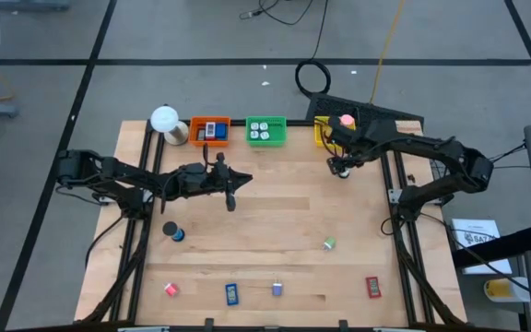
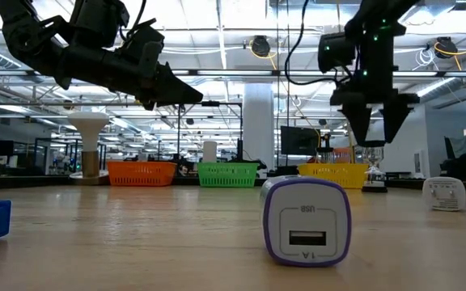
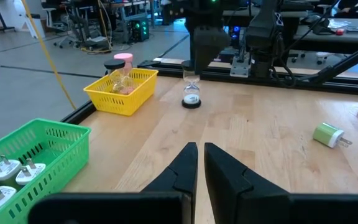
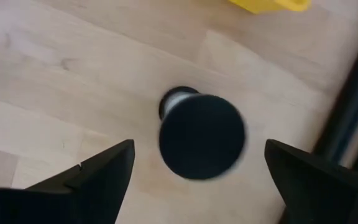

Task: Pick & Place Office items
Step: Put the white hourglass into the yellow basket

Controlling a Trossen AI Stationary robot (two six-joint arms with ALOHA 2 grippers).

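A small hourglass with black caps (image 3: 191,93) stands upright on the table beside the yellow tray (image 3: 120,93). My right gripper (image 4: 199,146) hangs open right above it, pointing down, with the black top cap (image 4: 201,134) below and between its fingers and apart from them. My left gripper (image 3: 199,152) hovers shut above the table's middle (image 1: 245,179), pointing toward the right side. Loose office items lie nearer the front: a purple-and-white charger (image 2: 306,222), a green plug (image 1: 329,243), a red piece (image 1: 373,287), a blue piece (image 1: 232,293), a pink bit (image 1: 171,289) and another black-capped hourglass (image 1: 171,231).
Along the far edge stand an orange tray (image 1: 210,129), a green tray (image 1: 265,130) holding white plugs, and the yellow tray (image 1: 324,132) with a pink-capped hourglass and a black-capped one. A white ball lamp (image 1: 164,120) stands at the far left. Dark rails run down both table sides.
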